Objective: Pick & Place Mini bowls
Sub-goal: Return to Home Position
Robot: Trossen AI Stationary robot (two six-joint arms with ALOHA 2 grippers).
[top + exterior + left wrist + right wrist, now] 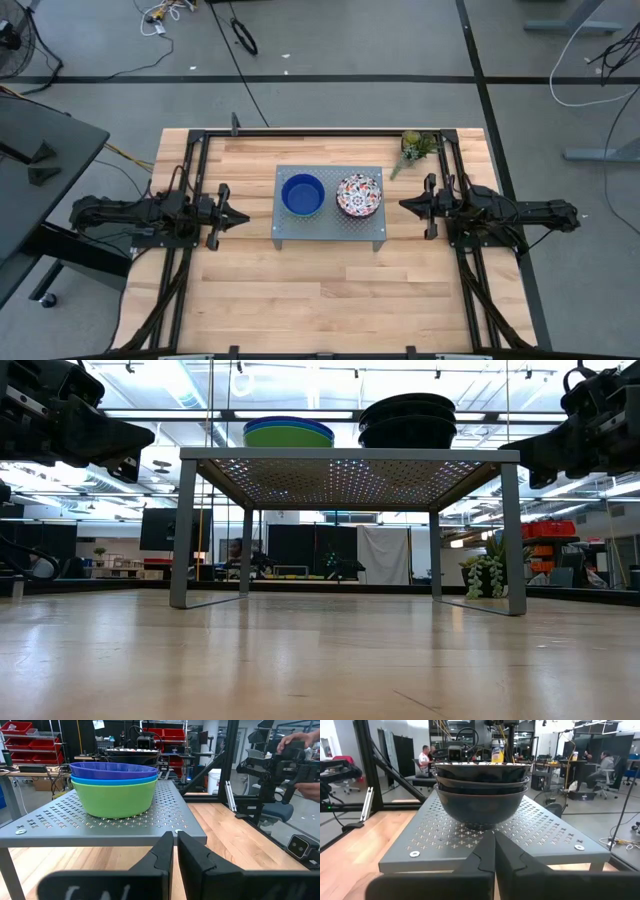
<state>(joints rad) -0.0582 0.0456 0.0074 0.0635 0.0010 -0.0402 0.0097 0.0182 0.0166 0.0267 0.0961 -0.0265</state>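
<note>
The left gripper (238, 217) hangs just off one end of the grey perforated stand (328, 230), fingers nearly together on nothing. The right gripper (408, 206) mirrors it at the stand's other end, likewise closed and empty. All 6 mini bowls look placed on the stand: a plastic stack (302, 194), green under light blue under dark blue, and beside it 3 nested patterned bowls (359, 194). Only parking the arms seems left.

Both arms level, facing each other. The left arm (130, 215) is drawn back at its own side, the left gripper (238, 217) pointing inward, fingers (159, 856) closed to a sliver of a gap. The right arm (520, 213) mirrors it, the right gripper (405, 206) pointing inward, fingers (512, 860) pressed together.
</note>
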